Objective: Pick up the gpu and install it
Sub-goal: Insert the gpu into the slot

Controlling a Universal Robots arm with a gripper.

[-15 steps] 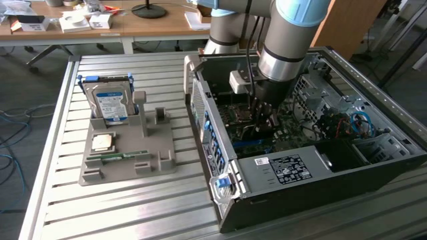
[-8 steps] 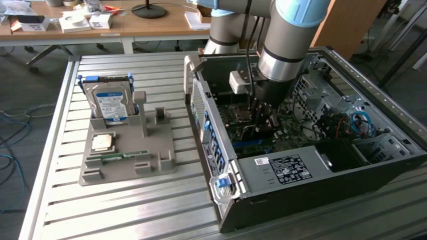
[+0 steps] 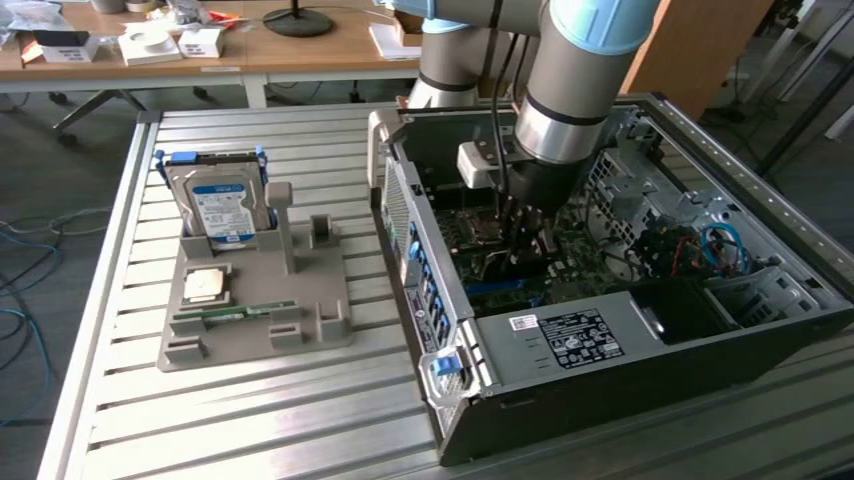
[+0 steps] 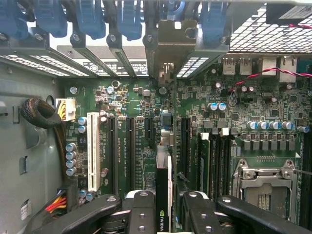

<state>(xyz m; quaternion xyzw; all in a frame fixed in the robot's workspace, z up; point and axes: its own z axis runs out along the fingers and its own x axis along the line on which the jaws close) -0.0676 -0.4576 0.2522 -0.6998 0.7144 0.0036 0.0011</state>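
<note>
From the exterior view I see my arm reaching down into the open computer case (image 3: 641,330), which lies on its side on the slatted metal counter (image 3: 267,420). The hand (image 3: 523,232) is low over the motherboard (image 3: 587,262), toward the case's rear wall on the exterior view's left. On the grey holder tray (image 3: 254,325), well apart from the case on the exterior view's left, the silver hard drive (image 3: 220,205) stands upright, with a small processor chip (image 3: 203,284) and a green memory stick (image 3: 234,314) lying nearer the camera.

In the wrist view the hand (image 4: 170,210) is clamped on the gpu (image 4: 164,195), one black finger on each flat face of the card. The card stands on edge between them, running away toward the slot covers at the back of the case. Its pale metal bracket (image 4: 169,46) is up among the rear slot openings, just beside the blue retaining clips (image 4: 129,19). The card sits in line with the black expansion slots (image 4: 146,131), though I cannot tell whether its edge connector is seated.

I judge the card light, stiff and thin, yet fragile: it should not be bent or pressed on its components. Pinching the bare flat faces near the top edge, as I hold it here, looks right, with any push straight down along the board
</note>
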